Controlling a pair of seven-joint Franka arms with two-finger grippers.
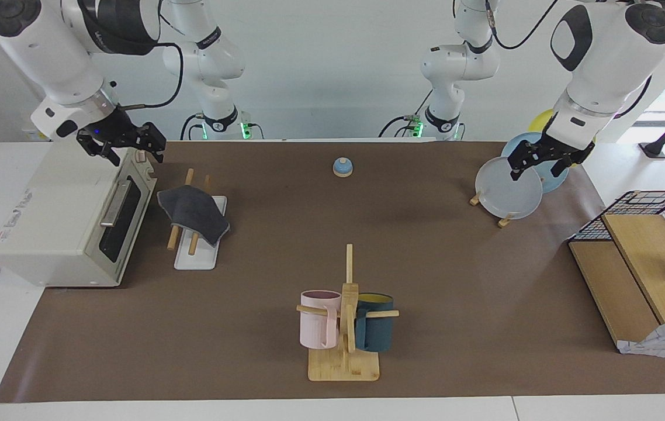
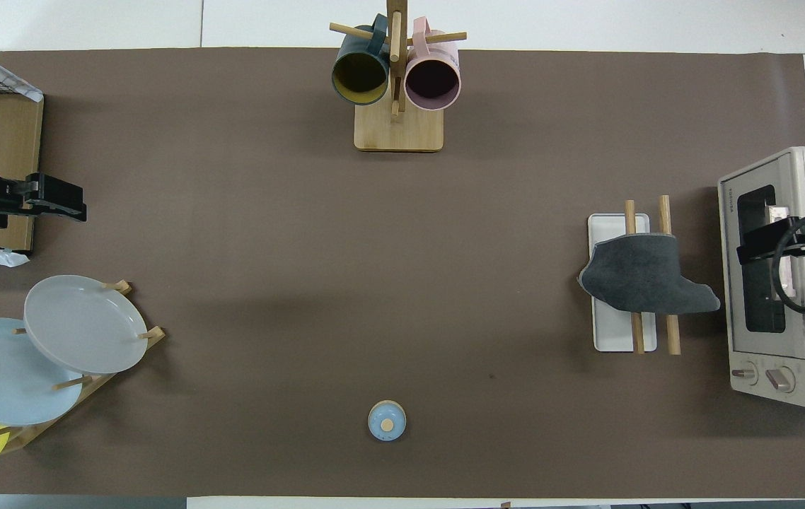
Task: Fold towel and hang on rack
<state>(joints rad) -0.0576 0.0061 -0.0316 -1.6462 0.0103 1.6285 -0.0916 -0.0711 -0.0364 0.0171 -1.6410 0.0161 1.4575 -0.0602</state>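
Observation:
The towel (image 1: 195, 213) hangs folded over the two wooden rods of the rack (image 1: 198, 257), dark grey face out, one corner drooping toward the toaster oven. It also shows in the overhead view (image 2: 639, 283) on the rack (image 2: 611, 339). My right gripper (image 1: 137, 149) is open and empty, raised over the toaster oven's top edge, apart from the towel; it also shows in the overhead view (image 2: 749, 251). My left gripper (image 1: 537, 166) is open and empty, up in the air near the plates at the left arm's end; it also shows in the overhead view (image 2: 70, 201).
A toaster oven (image 1: 63, 222) stands beside the rack at the right arm's end. A mug tree (image 1: 347, 327) with two mugs is farthest from the robots. A plate stand (image 1: 505, 221) with plates, a wire basket (image 1: 660, 210) and a blue knob (image 1: 342, 167) are also on the table.

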